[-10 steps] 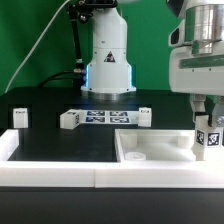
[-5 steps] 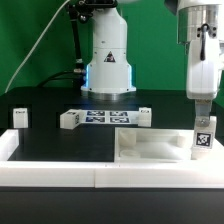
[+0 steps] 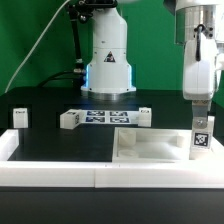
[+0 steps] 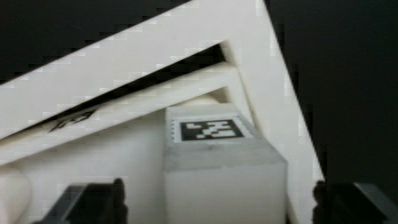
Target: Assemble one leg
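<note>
Leg (image 3: pixel 202 137) standing upright at tabletop (image 3: pixel 150 146) corner; fingers (image 4: pixel 96 203) hanging released astride it. Judging light, rigid, slick plastic; not gripping its flat sides.

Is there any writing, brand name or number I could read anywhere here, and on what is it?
No readable words or numbers.
Small white plastic leg post: black-and-white square marker pattern, no letters.
Thin flat white marker board: similar patterns only.
Small white blocks on the table: dark patterns, too small to read.
White robot base: dark mark, too blurred to read.
</note>
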Robot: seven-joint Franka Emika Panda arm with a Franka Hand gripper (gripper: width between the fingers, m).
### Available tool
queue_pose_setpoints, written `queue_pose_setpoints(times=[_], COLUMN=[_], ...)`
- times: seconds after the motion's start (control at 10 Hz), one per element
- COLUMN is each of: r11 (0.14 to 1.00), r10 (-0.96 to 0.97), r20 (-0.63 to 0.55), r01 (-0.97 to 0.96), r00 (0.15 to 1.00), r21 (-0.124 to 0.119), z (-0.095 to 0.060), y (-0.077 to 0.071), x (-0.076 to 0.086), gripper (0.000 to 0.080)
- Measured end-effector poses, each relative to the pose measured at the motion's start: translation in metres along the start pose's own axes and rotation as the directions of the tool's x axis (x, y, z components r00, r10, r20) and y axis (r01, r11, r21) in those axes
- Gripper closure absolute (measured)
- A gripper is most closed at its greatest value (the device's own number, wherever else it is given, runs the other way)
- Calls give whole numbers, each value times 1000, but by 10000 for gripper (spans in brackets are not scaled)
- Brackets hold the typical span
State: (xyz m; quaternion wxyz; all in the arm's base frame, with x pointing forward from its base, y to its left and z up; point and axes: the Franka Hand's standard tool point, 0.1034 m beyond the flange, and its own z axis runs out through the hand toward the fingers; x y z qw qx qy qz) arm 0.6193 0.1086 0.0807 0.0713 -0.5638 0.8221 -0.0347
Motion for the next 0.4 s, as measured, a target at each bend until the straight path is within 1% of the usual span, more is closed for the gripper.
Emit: queue_pose_setpoints(times=[0.1,0.2,0.3,0.4], r11=[1000,1000,1000,1000], r10=[-30,-30,-31,-31], r20=[0,0,0,0], r01=[30,30,31,31], r00=[1000,1000,1000,1000], r21=[0,0,0,0], z=[0,0,0,0], y=[0,0,0,0], x=[0,0,0,0], gripper=[185,185,156,156])
